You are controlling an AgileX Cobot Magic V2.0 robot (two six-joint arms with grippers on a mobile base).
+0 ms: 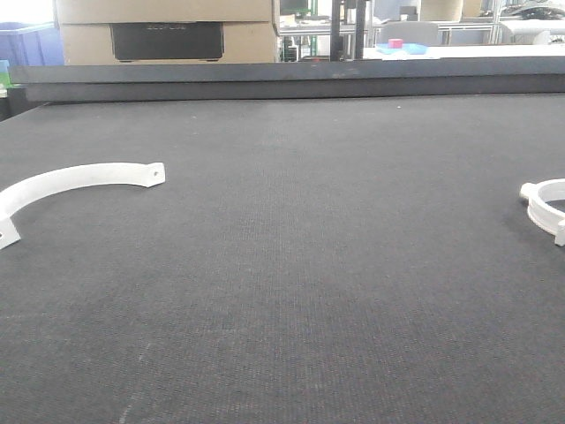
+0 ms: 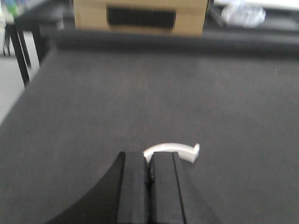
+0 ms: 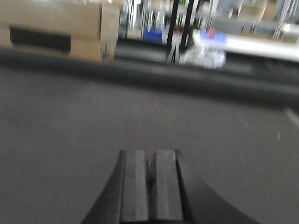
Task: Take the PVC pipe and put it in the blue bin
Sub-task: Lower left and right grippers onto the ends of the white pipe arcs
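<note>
Left pincer (image 2: 149, 161) and right pincer (image 3: 150, 156) both clenched and empty above the dark counter (image 1: 309, 265).
Front view: a curved white PVC piece (image 1: 79, 179) lies flat on the left pincer's side and a white PVC ring (image 1: 549, 205) on the right pincer's side. Left wrist view: the curved white PVC piece lies just ahead of the shut tips, slightly right. Right wrist view, blurred: a cardboard box (image 3: 60, 30) stands far ahead, left.

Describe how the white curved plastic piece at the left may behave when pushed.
The white curved plastic piece looks thin, probably light, stiff. Lying flat on the textured dark mat, it would likely slide or pivot, not roll.
</note>
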